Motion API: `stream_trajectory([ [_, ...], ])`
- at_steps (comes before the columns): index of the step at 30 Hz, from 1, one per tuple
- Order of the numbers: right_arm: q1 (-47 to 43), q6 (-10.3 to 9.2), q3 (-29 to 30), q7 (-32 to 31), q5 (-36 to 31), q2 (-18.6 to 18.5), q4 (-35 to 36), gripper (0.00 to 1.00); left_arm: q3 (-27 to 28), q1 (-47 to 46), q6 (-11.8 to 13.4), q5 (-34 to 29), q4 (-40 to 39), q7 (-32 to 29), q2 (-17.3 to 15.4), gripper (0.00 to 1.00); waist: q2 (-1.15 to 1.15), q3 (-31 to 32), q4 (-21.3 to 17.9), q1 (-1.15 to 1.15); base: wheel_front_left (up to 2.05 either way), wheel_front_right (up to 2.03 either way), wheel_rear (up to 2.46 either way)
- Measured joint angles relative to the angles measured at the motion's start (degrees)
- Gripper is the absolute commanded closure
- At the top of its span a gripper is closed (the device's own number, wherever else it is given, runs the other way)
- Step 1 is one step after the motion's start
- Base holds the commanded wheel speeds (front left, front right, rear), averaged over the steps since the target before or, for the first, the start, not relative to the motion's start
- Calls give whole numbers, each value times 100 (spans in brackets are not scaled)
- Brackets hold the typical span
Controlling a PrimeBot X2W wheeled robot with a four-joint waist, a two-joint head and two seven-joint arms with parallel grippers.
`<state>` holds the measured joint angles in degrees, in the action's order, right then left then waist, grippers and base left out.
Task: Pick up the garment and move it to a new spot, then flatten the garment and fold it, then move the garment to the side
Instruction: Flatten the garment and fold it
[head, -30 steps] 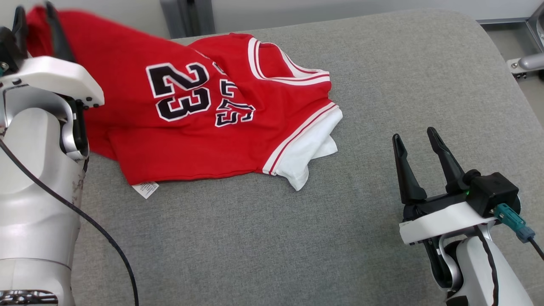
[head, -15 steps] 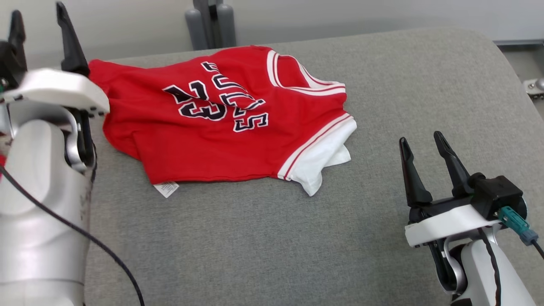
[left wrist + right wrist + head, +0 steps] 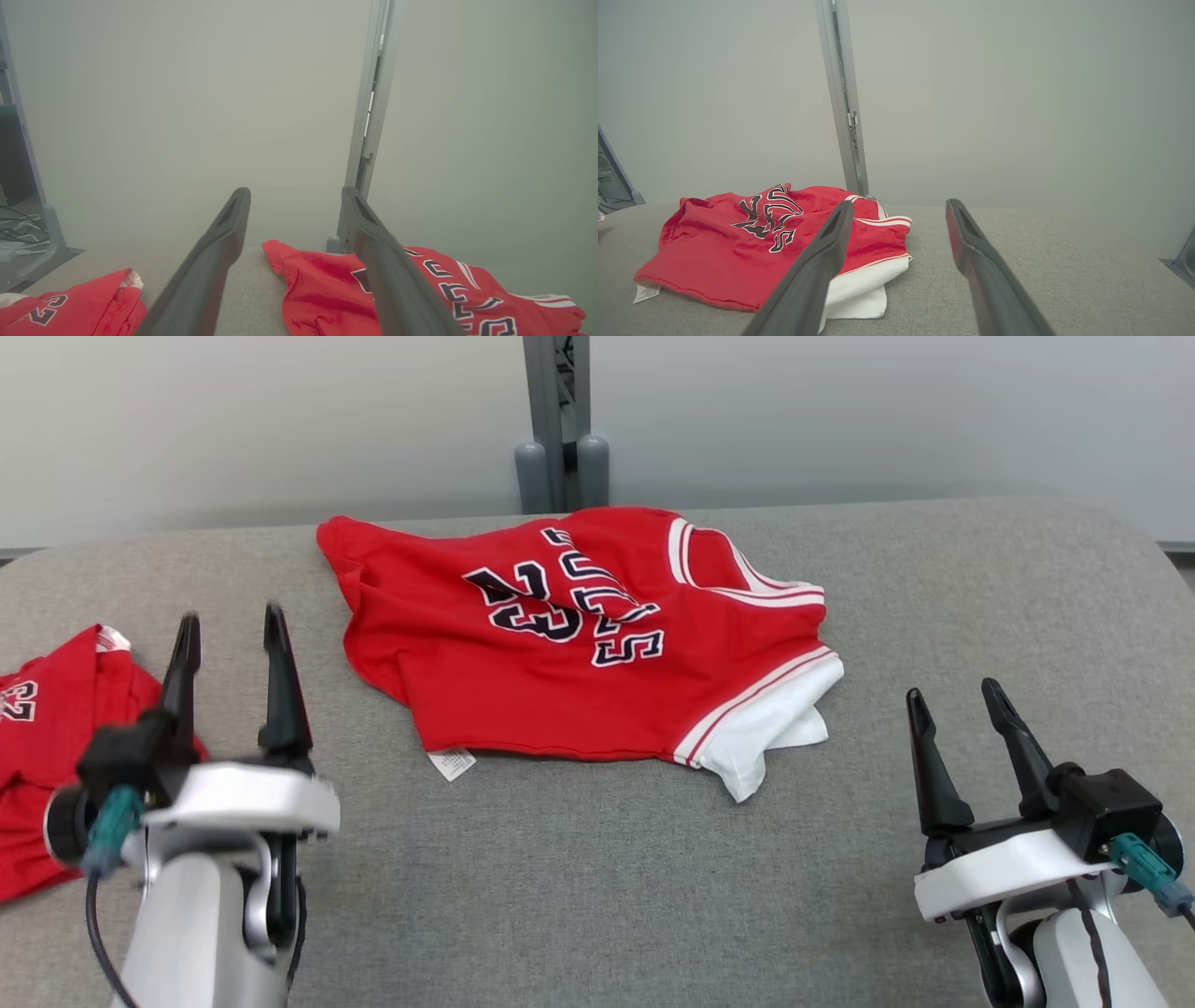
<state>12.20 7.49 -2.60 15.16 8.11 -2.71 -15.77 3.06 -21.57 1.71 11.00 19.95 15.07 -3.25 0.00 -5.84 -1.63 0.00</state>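
Note:
The garment (image 3: 579, 663), a red jersey with black number 23, white trim and a white sleeve, lies crumpled at the middle back of the grey padded table (image 3: 597, 877). It also shows in the left wrist view (image 3: 327, 294) and the right wrist view (image 3: 738, 252). My left gripper (image 3: 231, 616) stands open at the lower left, apart from the jersey's left edge, nothing between its fingers (image 3: 294, 191). My right gripper (image 3: 951, 690) stands open at the lower right, to the right of the white sleeve, holding nothing (image 3: 900, 203).
A second red garment (image 3: 47, 747) lies at the table's far left edge, just left of my left gripper, and appears low left in the left wrist view (image 3: 88, 308). A grey metal post (image 3: 557, 420) rises behind the table against a pale wall.
My left gripper opened and let go of the jersey, which dropped onto the table; the left arm drew back toward the front left. The head camera tilted up. The right gripper stayed put.

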Motion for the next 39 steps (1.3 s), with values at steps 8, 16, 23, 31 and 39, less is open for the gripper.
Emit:
stream_trajectory([
  [8,-116,0,-8,0,-12,-1,-38,0,12,1368,-171,42,-497,0,36,0,0,242,155,0,0,0,0],
  [16,-235,0,16,0,-70,0,-164,0,-304,1681,-63,313,-428,1,44,0,0,328,323,0,0,0,0],
  [23,-55,0,191,0,-164,-2,-805,0,-595,1590,-25,263,-433,1,46,0,0,164,466,0,0,0,0],
  [31,722,1,203,0,-261,-62,-2234,0,-811,1440,63,125,-315,1,48,0,0,-169,716,0,0,0,0],
  [39,1244,0,352,0,-91,-118,-3181,0,-783,1291,87,103,-305,1,46,0,0,-442,1036,0,0,0,0],
])
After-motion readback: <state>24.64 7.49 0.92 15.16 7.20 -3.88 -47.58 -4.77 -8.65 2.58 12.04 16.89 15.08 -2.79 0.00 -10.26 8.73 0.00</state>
